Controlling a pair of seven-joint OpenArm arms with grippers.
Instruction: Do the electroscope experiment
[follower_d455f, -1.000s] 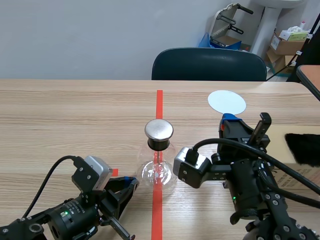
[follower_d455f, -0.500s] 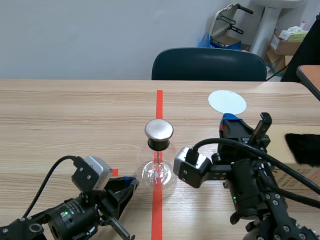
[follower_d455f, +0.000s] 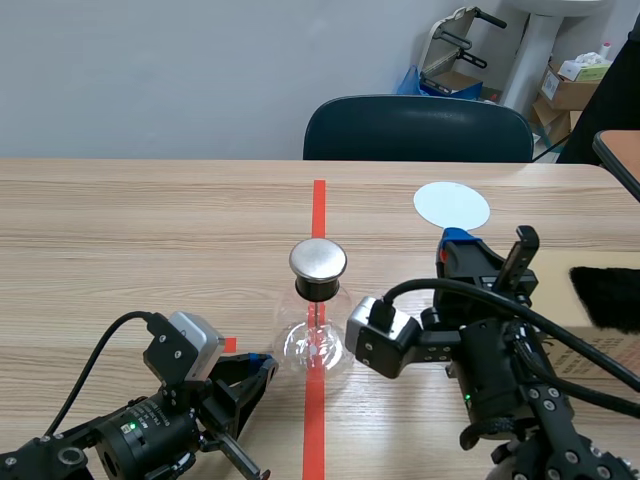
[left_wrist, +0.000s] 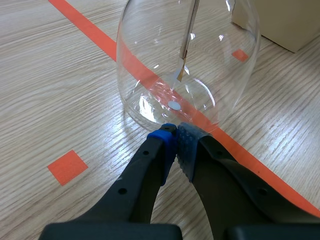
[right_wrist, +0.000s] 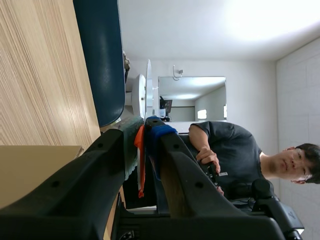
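Nearest, the left end effector is clenched on nothing, its tips just beside the clear glass electroscope flask. The flask stands upright on the wooden bench, its round metal cap pointing up. Beyond it, the right end effector grasps a white round disc.

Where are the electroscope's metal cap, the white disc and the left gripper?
metal cap (follower_d455f: 318, 259), scene view: centre of its rounded top.
white disc (follower_d455f: 452, 204), scene view: middle of its flat face.
left gripper (left_wrist: 175, 134), left wrist view: where its two shut fingertips meet.
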